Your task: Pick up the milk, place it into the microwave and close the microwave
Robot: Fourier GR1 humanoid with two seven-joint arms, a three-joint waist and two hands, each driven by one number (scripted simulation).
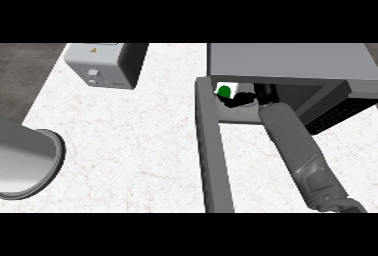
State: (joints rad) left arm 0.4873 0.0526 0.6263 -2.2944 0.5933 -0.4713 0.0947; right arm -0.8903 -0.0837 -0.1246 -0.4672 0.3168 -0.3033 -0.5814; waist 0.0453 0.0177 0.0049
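Note:
The milk [224, 91], a small white carton with a green patch, is inside the open microwave [295, 62], near the left of its cavity. My right hand [249, 98] is in the cavity too, its black fingers curled round the carton's right side and partly hiding it. The grey right forearm [295, 145] runs from the lower right up into the opening. The microwave door [212, 155] stands wide open, seen edge-on as a long grey strip pointing toward me. My left hand does not show.
A grey toaster-like box [103, 65] sits at the back left of the white marble counter [125, 140]. A large metal pot [22, 160] lies at the left edge. The open door stands just left of my forearm.

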